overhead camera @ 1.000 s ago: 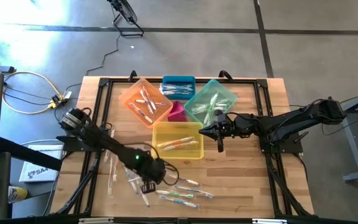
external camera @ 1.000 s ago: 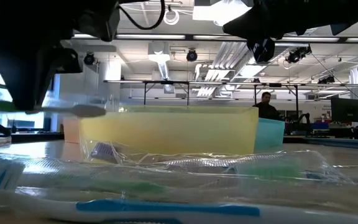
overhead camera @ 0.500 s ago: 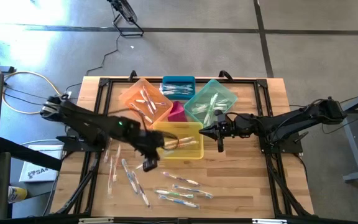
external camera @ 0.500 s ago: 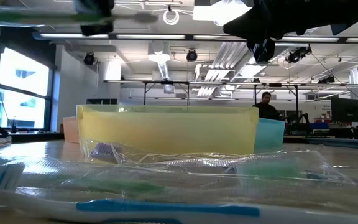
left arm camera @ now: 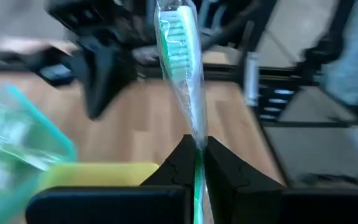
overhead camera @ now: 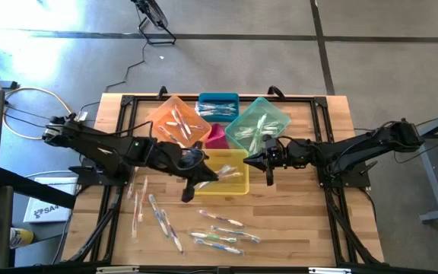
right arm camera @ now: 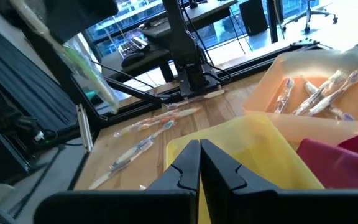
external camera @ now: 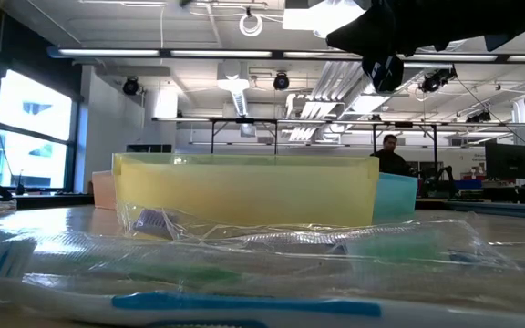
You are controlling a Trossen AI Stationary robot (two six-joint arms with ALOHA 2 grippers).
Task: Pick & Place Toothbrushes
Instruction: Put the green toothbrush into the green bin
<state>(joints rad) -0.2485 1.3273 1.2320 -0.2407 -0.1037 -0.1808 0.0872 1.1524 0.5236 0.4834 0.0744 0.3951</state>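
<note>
The bench point(overhead camera: 295, 228) carries a cluster of coloured bins, and the yellow bin point(overhead camera: 217, 170) sits at the front of that cluster, so it serves as the landmark here. Behind it stand the orange bin point(overhead camera: 178, 123), the blue bin point(overhead camera: 218, 106) and the teal bin point(overhead camera: 258, 124), with a small pink bin point(overhead camera: 217, 137) wedged between them; each already holds wrapped brushes, which suggests a sort by colour. The left arm reaches across to the yellow bin's near-left corner, its left gripper point(overhead camera: 189, 186) raised over the bin's left half, probably carrying its load toward one of the bins. The right gripper point(overhead camera: 269, 176) hangs just beside the yellow bin's right wall, jaws pressed together on nothing, apparently waiting its turn. The loose toothbrushes point(overhead camera: 217, 237) lie scattered on the bench in front of the yellow bin, still to be collected. The overhead view gives this whole layout but hides what the left arm carries. The left wrist view supplies that: the jaws pinch a green toothbrush point(left arm camera: 182, 74) in its clear wrapper high on the handle, bristle end standing away from the fingers. The table-level view shows only wrapped brushes close up against the yellow bin's front wall, and the right wrist view looks across the yellow bin to the orange one.
</note>
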